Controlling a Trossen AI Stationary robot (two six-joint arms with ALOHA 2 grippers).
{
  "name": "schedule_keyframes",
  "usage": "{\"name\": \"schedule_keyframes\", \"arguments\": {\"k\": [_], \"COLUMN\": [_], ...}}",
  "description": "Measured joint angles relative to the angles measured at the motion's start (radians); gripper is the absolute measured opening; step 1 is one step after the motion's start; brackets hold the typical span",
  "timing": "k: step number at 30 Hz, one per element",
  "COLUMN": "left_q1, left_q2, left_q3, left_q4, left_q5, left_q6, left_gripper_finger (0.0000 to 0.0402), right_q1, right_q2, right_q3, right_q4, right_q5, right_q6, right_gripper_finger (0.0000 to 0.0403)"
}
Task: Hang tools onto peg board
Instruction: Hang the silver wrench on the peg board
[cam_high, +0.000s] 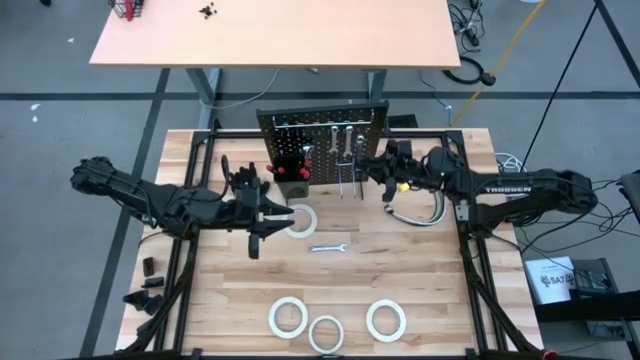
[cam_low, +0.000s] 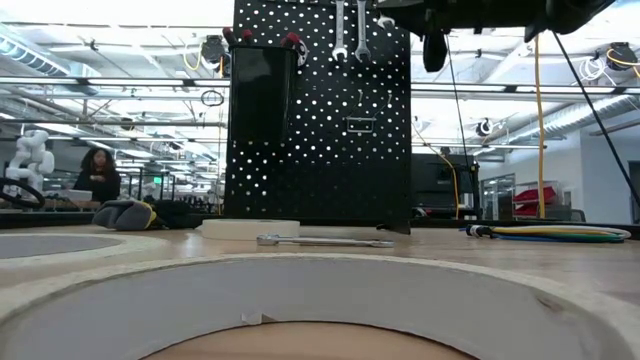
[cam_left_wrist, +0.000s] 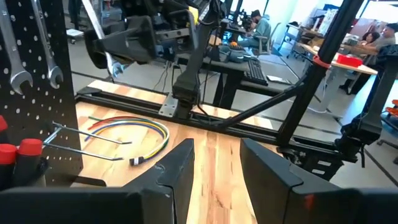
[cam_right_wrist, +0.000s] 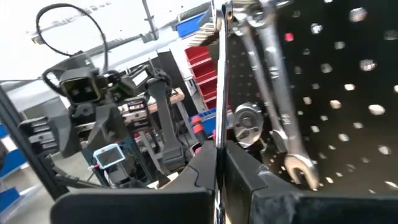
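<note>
My right gripper (cam_right_wrist: 219, 163) pinches a thin, stiff, slick wrench (cam_right_wrist: 219, 74) at the board (cam_high: 322, 130); I grip its shank. My left gripper (cam_left_wrist: 214, 163) stands part open, empty.

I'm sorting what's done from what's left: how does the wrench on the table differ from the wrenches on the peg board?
The wrench on the table lies flat on the wood, in the open beside a tape roll. The hung wrenches dangle upright from hooks on the peg board, side by side. The table wrench looks shorter. All are silver with open ends.
</note>
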Motion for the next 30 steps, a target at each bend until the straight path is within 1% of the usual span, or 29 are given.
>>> {"name": "schedule_keyframes", "arguments": {"k": [3,10,30], "left_q1": [0.0,0.0,0.002], "left_q2": [0.0,0.0,0.0], "left_q3": [0.0,0.0,0.0], "left_q4": [0.0,0.002,0.002], "left_q5": [0.0,0.0,-0.016], "left_q6": [-0.001,-0.001,0.009], "left_gripper_finger": [0.0132,0.0132,0.0132], "right_q1": [-0.028,-0.061,-0.062], "right_q2": [0.0,0.0,0.0], "right_q3": [0.0,0.001,0.002], "right_q4": [0.0,0.023,0.042], "right_q5": [-0.039,-0.078,-0.098], "right_q6": [0.005,0.021,0.03], "right_gripper_finger": [0.0006,0.0007,0.0008]}}
